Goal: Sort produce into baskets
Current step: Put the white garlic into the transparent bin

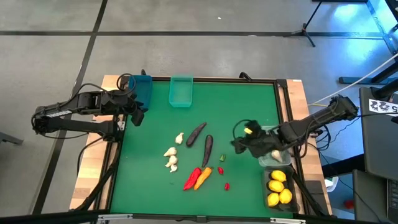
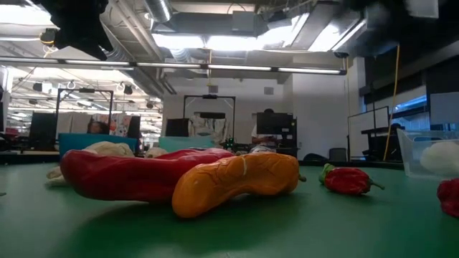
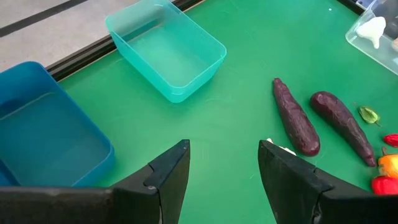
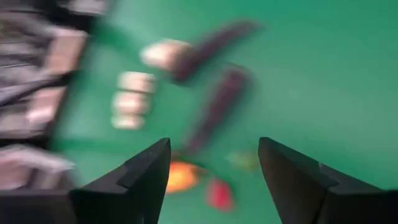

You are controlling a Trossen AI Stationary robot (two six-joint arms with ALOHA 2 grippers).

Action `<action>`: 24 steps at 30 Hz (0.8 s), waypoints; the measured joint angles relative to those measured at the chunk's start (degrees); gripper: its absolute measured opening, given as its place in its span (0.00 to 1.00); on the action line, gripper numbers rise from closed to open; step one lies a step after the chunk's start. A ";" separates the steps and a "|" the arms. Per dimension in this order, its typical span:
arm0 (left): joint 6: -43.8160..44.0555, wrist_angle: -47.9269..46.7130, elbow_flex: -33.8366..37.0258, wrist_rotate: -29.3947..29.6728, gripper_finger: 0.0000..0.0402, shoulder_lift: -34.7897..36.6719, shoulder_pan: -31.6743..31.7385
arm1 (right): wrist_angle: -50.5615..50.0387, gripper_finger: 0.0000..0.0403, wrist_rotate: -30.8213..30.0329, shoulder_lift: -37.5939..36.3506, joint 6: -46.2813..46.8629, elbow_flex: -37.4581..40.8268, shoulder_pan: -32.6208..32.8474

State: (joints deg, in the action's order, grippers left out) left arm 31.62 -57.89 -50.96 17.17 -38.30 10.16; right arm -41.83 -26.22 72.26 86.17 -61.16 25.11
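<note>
My left gripper [image 1: 138,116] [image 3: 224,149] is open and empty, near the blue bin [image 1: 142,87] and the teal-green bin [image 1: 181,91] at the far left. My right gripper [image 1: 239,145] [image 4: 211,146] is open and empty above the mat, right of the two dark purple eggplants [image 1: 196,132] [image 1: 207,149]. Garlic bulbs [image 1: 171,155] lie left of the eggplants. A long red chili [image 1: 191,178] and an orange pepper [image 1: 203,177] lie side by side, touching. A green bit [image 1: 221,158] and small red chilies [image 1: 220,170] lie nearby.
The clear bin [image 1: 277,158] holds a garlic bulb and stands at the right edge. Just nearer stands the dark grey bin [image 1: 278,190] holding several lemons. A raised dark frame [image 1: 283,99] borders the green mat. Bare mat lies between the far bins and the produce.
</note>
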 joint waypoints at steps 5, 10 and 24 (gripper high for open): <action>-0.02 0.00 0.00 0.00 0.46 0.00 0.02 | 25.82 0.56 3.97 5.72 -24.60 -0.05 -6.07; -0.02 -0.15 0.02 0.00 0.46 0.00 0.00 | 42.02 0.53 12.53 15.63 -37.27 -1.89 -12.57; -0.02 -0.23 0.00 0.02 0.46 0.02 0.02 | 23.22 0.58 18.07 42.06 -73.41 -37.16 -19.64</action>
State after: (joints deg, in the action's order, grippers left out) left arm 31.59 -58.12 -50.96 17.19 -38.28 10.17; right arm -18.62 -8.15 114.32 12.76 -98.31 5.46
